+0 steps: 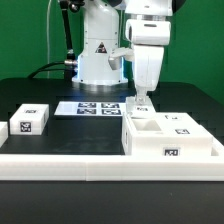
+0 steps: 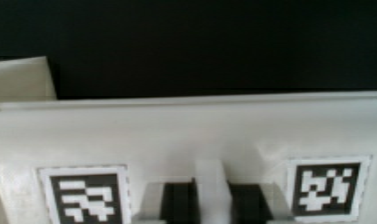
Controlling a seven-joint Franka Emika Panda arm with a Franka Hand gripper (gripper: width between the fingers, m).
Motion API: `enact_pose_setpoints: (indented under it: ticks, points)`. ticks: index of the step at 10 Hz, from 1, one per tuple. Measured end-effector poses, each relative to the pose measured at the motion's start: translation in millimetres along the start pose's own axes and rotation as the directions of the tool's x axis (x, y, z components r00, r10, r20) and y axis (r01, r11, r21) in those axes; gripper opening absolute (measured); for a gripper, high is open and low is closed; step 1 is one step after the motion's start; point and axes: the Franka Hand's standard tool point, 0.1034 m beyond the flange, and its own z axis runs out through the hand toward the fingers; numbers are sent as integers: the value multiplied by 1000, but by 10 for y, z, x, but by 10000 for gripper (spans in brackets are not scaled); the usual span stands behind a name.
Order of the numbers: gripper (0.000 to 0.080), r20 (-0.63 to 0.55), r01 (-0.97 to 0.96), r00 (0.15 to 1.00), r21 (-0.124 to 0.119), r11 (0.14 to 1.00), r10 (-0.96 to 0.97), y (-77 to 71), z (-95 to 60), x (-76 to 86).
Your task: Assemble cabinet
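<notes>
The cabinet is a white box with open compartments and black-and-white tags, on the table at the exterior view's right. My gripper holds a separate white tagged piece at the cabinet's far left corner. In the wrist view this piece fills the lower half, with a tag on each side. My two dark fingers stand close together with a thin white ridge of the piece between them, so the gripper is shut on that ridge. The cabinet rests on the table.
A long white border rail runs along the front. One small white tagged block and another white piece sit at the exterior view's left. The marker board lies behind, in front of the arm's base. The table is black.
</notes>
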Motion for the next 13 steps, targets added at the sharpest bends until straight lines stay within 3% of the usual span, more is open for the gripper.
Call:
enact_pose_setpoints:
  ticks: [13]
  points:
    - [70,9,-19,1000,17,1000,19,27,-7,-39]
